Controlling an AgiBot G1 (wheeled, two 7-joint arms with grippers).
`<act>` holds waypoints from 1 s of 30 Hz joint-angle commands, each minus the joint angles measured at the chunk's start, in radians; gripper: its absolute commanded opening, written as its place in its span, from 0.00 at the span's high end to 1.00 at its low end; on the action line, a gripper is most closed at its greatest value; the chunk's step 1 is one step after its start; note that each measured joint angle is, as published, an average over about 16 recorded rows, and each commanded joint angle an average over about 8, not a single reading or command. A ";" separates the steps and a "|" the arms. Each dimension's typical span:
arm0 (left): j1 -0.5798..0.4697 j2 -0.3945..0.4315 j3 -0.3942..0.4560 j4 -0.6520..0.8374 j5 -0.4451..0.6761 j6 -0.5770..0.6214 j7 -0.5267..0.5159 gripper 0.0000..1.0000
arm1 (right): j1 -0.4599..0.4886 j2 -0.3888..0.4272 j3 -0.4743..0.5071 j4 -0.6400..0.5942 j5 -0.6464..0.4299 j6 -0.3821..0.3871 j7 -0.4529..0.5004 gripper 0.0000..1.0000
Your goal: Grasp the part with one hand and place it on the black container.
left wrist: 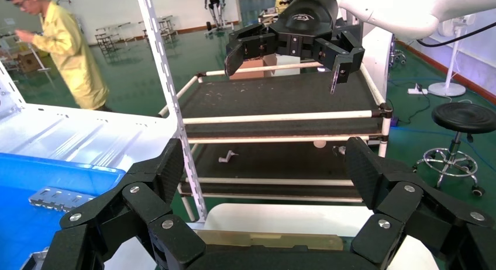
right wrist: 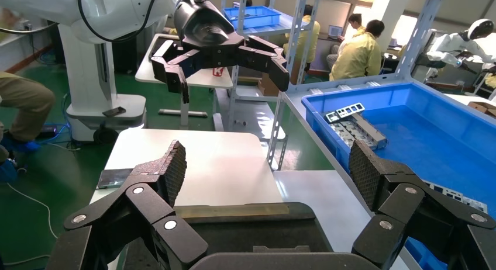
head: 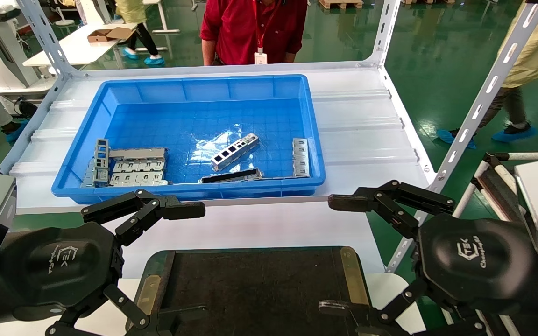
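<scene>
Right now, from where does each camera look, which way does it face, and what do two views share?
Head view: from the robot's head, down at the blue bin, the part and the black container; both open hands show.
Left wrist view: behind the left hand, facing the right hand.
Right wrist view: behind the right hand, facing the left hand.
All share the bin.

Slim silver sheet-metal bracket (head: 235, 151) with a row of rectangular cut-outs: lies tilted diagonally, cut-out face up, apart from other pieces. Wide flat black rectangular tray (head: 255, 284) with rounded corners and brass-coloured side strips: sits level at the near edge, nothing resting on it.
</scene>
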 commanded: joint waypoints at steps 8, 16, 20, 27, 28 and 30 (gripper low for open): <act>0.000 0.000 0.000 0.000 0.000 0.000 0.000 0.00 | 0.000 0.000 0.000 0.000 0.000 0.000 0.000 0.00; 0.000 0.000 0.000 0.000 0.000 0.000 0.000 0.00 | 0.000 0.000 0.000 0.000 0.000 0.000 0.000 0.00; 0.000 0.000 0.000 0.000 0.000 0.000 0.000 0.00 | 0.000 0.000 0.000 0.000 0.000 0.000 0.000 0.00; -0.004 0.006 0.002 -0.001 0.004 -0.008 -0.002 0.00 | 0.000 0.000 0.000 0.000 0.000 0.000 0.000 0.00; -0.005 0.007 0.003 -0.001 0.006 -0.011 -0.003 0.00 | 0.000 0.000 0.000 -0.001 0.000 0.000 0.000 0.00; -0.009 0.011 0.005 -0.002 0.012 -0.018 -0.005 0.00 | 0.000 0.000 0.000 -0.001 0.000 0.000 0.000 0.00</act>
